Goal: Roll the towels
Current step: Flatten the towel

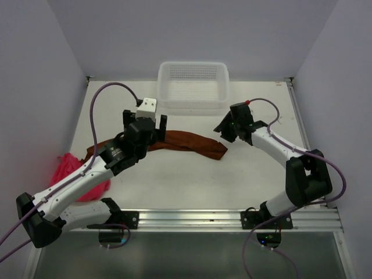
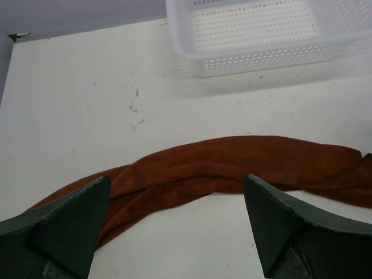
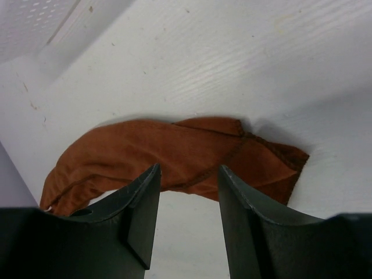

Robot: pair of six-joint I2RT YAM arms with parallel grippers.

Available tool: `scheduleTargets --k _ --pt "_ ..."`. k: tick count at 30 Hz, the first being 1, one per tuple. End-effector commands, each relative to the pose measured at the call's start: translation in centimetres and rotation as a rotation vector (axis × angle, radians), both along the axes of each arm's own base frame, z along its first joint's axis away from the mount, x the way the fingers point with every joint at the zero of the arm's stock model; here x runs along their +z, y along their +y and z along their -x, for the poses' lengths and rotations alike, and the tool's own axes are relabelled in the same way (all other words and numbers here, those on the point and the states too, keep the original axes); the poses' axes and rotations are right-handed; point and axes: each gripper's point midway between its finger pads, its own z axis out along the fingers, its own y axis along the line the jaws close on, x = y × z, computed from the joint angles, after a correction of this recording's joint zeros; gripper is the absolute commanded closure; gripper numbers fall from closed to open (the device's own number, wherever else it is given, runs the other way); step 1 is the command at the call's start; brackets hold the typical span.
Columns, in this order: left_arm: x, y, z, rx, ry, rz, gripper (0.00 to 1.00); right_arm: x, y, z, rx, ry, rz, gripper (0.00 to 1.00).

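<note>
Left arm reaches in from the near-left corner. Left hand (image 1: 145, 123) is spread wide over the left-centre stretch of the rust-brown towel (image 1: 186, 141), nothing in it. Right arm bends in from the right. Right hand (image 3: 189, 170) is tipped down at the towel's right end, gap narrow, nothing visibly pinched. Neither hand's fingertips touch the cloth. Brown towel lies unrolled, a long bunched arc across the middle of the surface (image 1: 174, 180). Pink towel (image 1: 70, 168) is crumpled at the left edge, partly hidden under the left arm. White mesh basket (image 1: 193, 103) sits at the far edge beyond both hands, apart from the brown towel.
</note>
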Motion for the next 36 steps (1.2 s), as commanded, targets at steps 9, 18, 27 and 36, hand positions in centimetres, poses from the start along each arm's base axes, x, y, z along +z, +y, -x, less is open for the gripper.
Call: scheduleTargets --k 9,18,27,36 --pt "-1.9 5.0 1.8 0.124 -0.014 -0.12 0.0 -3.8 -0.6 0.1 -0.089 0.174 0.177 0.52" --pt "-1.6 4.6 2.1 0.089 -0.015 -0.093 0.0 -5.0 -1.3 -0.4 -0.102 0.214 0.244 0.49" --pt "-1.2 4.4 2.3 0.068 -0.025 -0.076 0.0 -7.0 -0.9 -0.5 -0.08 0.272 0.259 0.48" --pt "-1.0 4.3 2.4 0.058 -0.031 -0.064 0.01 -8.3 -1.0 0.7 -0.067 0.305 0.264 0.64"
